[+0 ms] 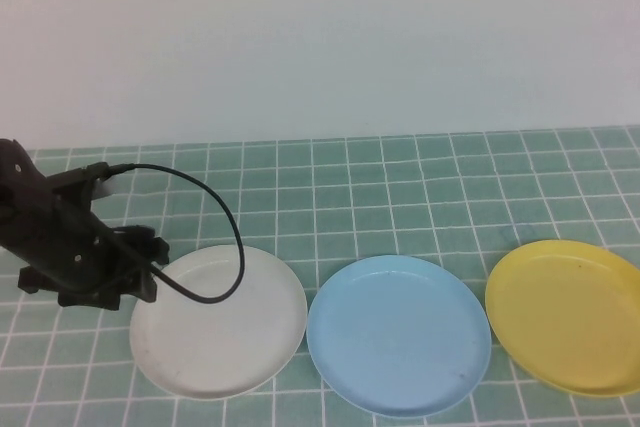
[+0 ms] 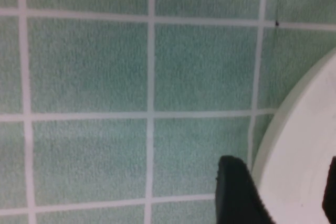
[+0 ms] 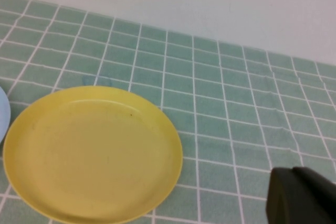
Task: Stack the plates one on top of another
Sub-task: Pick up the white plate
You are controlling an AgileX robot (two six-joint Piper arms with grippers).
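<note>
left gripper (image 2: pixel 281 192): spread wide astride white plate (image 1: pixel 225 327) rim at 9 o'clock | right gripper (image 3: pixel 299 200): closed, empty, near yellow plate (image 3: pixel 94 153) | blue plate (image 1: pixel 398 335): between them

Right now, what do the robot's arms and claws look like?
The left arm is matte black and blocky, with a thin black cable looping off it. Its left claw has dark rounded fingers. Of the right claw, only a black, rounded part shows.

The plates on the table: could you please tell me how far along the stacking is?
Nothing is stacked: the white plate, blue plate and yellow plate lie side by side. The left end effector, open, straddles the white plate's left rim. The right end effector sits shut beside the yellow plate. All stacking remains.
</note>
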